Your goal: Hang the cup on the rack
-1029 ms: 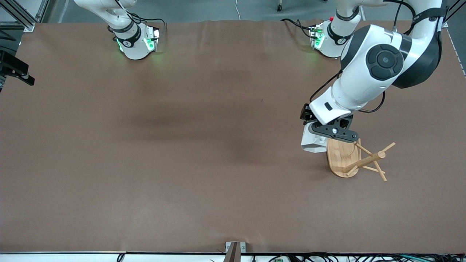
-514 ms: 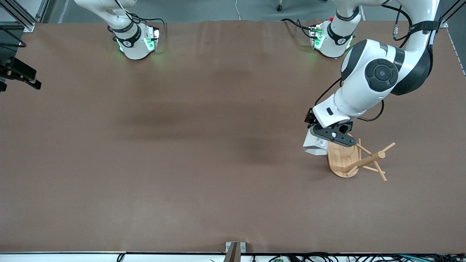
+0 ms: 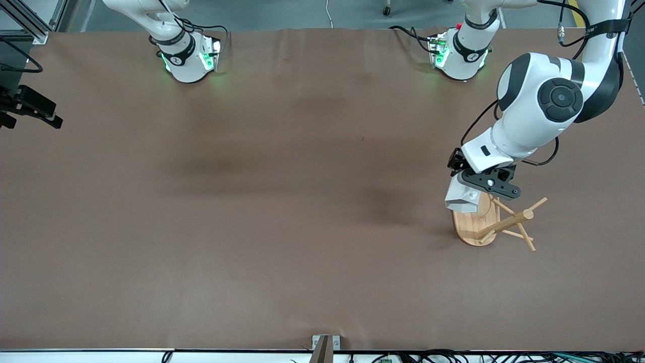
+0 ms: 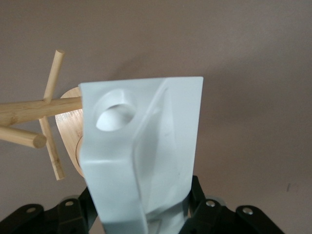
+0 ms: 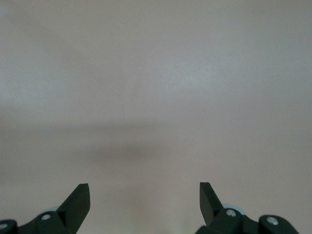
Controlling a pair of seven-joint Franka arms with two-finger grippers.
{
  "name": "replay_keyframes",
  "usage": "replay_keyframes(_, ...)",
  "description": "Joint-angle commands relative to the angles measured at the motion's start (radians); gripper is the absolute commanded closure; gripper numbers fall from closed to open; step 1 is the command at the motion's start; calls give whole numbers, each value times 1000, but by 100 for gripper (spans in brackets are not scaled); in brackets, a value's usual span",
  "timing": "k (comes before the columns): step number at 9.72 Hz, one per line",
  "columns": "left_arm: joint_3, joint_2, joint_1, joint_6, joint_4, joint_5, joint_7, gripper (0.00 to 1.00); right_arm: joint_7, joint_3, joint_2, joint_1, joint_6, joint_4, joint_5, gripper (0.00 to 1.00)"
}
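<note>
Left end effector (image 3: 478,189) grips faceted white cup (image 3: 461,197) over bamboo rack (image 3: 496,224).

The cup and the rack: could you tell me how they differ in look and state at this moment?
The cup is white and faceted; the rack is light bamboo with thin slanted pegs. The cup is smaller, held in the air by the left gripper; the rack stands on the table. Both are at the left arm's end.

White faceted cup (image 3: 461,196) airborne over bamboo rack (image 3: 499,222)
</note>
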Motion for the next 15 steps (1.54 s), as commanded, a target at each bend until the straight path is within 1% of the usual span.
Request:
replay_keyframes(1, 24, -7, 4, 48, -60, 2, 63, 89, 24, 12, -32, -6, 13, -36, -19, 1)
replay_keyframes(5, 28, 5, 8, 94, -72, 2, 86, 88, 23, 9, -30, -12, 5, -36, -19, 1)
replay_keyframes(6, 28, 8, 11, 96, -72, 1, 120, 88, 23, 9, -30, -12, 5, -36, -19, 1)
replay_keyframes(7, 49, 11, 16, 101, -72, 1, 134, 88, 23, 9, -30, -12, 7, -36, -19, 1)
replay_keyframes(12, 55, 25, 16, 121, -72, -1, 135, 88, 23, 9, -27, -10, 28, -31, -22, 1)
replay_keyframes(13, 55, 31, 16, 124, -72, -1, 142, 88, 24, 10, -27, -7, 28, -26, -37, 1)
replay_keyframes(15, 67, 46, 17, 140, -71, -22, 192, 88, 24, 10, -24, -10, 28, -26, -40, 1)
